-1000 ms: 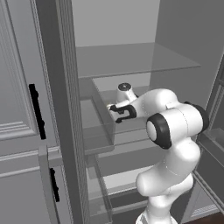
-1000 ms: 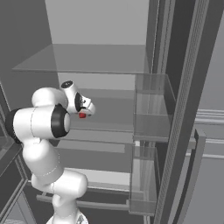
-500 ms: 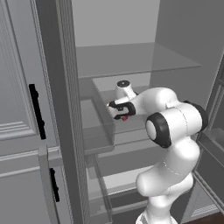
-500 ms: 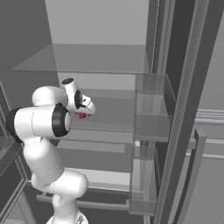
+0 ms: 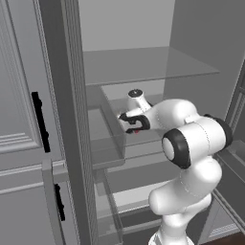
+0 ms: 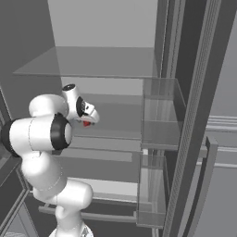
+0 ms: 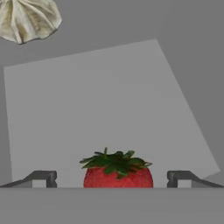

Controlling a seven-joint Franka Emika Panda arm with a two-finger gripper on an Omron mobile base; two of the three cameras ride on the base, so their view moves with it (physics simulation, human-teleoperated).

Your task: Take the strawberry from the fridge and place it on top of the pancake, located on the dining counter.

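Observation:
The strawberry [image 7: 117, 173], bright red with green leaves on top, sits on a light grey shelf of the open fridge [image 5: 143, 67]. In the hand view it lies right between my two fingertips, which stand well apart on either side without touching it. My gripper [image 7: 112, 179] is open around it. From the left base view the gripper [image 5: 133, 125] reaches into the fridge over the middle shelf, and a speck of the strawberry [image 5: 136, 132] shows red just below it. The right base view has the strawberry [image 6: 86, 123] peeking out under the hand [image 6: 85, 113].
A small pale yellowish crinkled item [image 7: 27, 18] lies further back on the same shelf. A glass shelf [image 5: 143, 64] hangs above the hand. Clear door bins [image 6: 159, 115] stand to the right, and grey panelled cabinets with black handles [image 5: 40, 122] to the left.
The hand has dropped a little closer to the shelf, so the strawberry now sits between the open fingers. The base has not moved.

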